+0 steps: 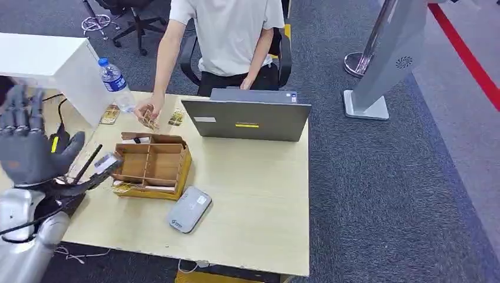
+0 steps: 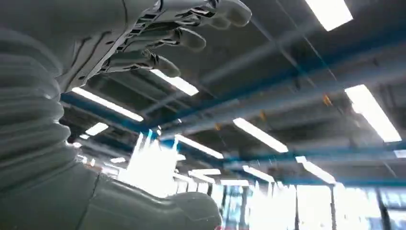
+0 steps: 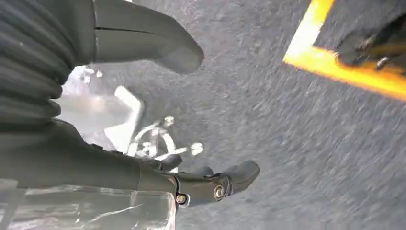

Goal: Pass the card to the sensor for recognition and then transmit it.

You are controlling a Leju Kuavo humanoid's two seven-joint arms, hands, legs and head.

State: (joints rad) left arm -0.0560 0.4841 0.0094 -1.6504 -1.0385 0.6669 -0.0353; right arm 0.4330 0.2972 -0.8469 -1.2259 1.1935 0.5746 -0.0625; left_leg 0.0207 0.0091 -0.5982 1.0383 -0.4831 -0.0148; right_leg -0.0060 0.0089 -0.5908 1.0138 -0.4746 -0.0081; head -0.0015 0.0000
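Note:
My left hand (image 1: 28, 147) is raised over the table's left edge, fingers spread upward and nothing in it. In the left wrist view the same left hand (image 2: 103, 45) shows empty against the ceiling. My right hand (image 3: 119, 167) hangs over grey carpet, its fingers (image 3: 218, 184) apart and empty. Across the table a seated person's hand (image 1: 147, 112) holds a card (image 1: 150, 122). Two more cards (image 1: 110, 114) (image 1: 176, 117) lie flat near the far edge. The grey flat sensor (image 1: 188, 209) lies near the front edge, right of my left hand.
A wooden divider box (image 1: 152, 164) stands on the pale table (image 1: 259, 194) between sensor and person. Behind it sits a grey laptop (image 1: 247, 119); a water bottle (image 1: 115, 84) stands far left. A small device on a black stand (image 1: 101, 166) is close to my left hand.

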